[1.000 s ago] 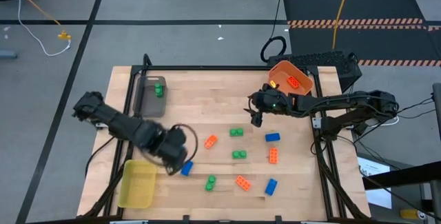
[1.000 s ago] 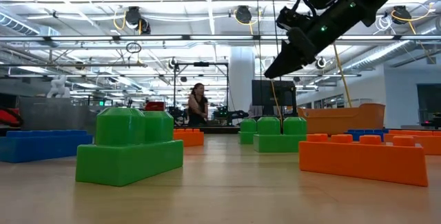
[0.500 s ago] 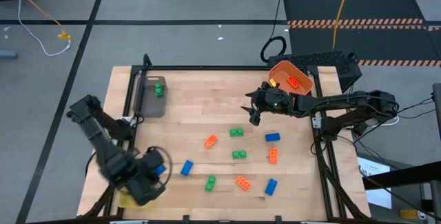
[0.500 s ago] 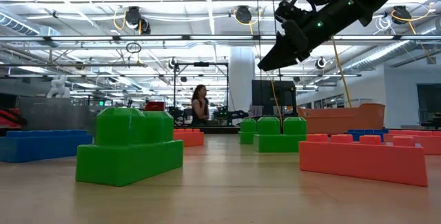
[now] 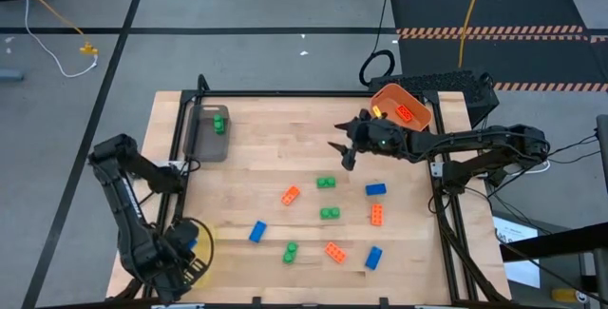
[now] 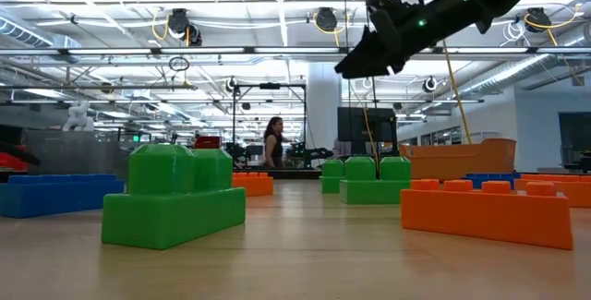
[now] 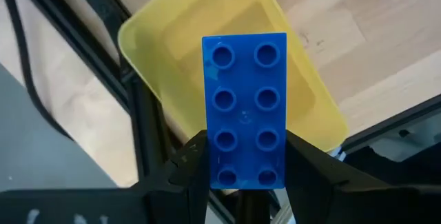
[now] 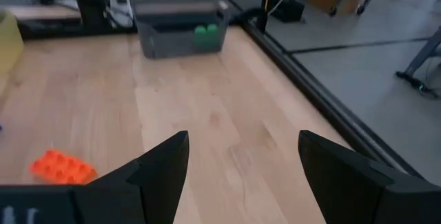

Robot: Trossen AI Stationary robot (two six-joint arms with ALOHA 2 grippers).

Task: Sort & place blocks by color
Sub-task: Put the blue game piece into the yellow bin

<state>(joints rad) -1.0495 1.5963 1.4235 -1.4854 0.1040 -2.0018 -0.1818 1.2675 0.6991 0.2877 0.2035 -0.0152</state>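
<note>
The left pincer (image 7: pixel 241 176) pinches a blue block (image 7: pixel 244 110) directly above the yellow bin (image 7: pixel 165 38) at the worktop's (image 5: pixel 275 147) front-left corner, so the drop-off is in hand; next it should lower and let go. The right pincer (image 5: pixel 344 150), spread and empty, hangs near the orange bin (image 5: pixel 389 95); between bin and table frame there is little room.

Premises are a large open robotics laboratory or industrial test hall; a wooden worktable (image 5: pixel 285 128) stands on a grey concrete floor (image 5: pixel 237 5) marked with dark lines; hazard-striped matting (image 5: pixel 494 31) lies beyond it; loose cables (image 5: pixel 57 28) trail across the floor; overhead are exposed trusses and ducting (image 6: pixel 185 23); a person (image 6: pixel 274 143) stands among distant equipment racks (image 6: pixel 365 125).
</note>
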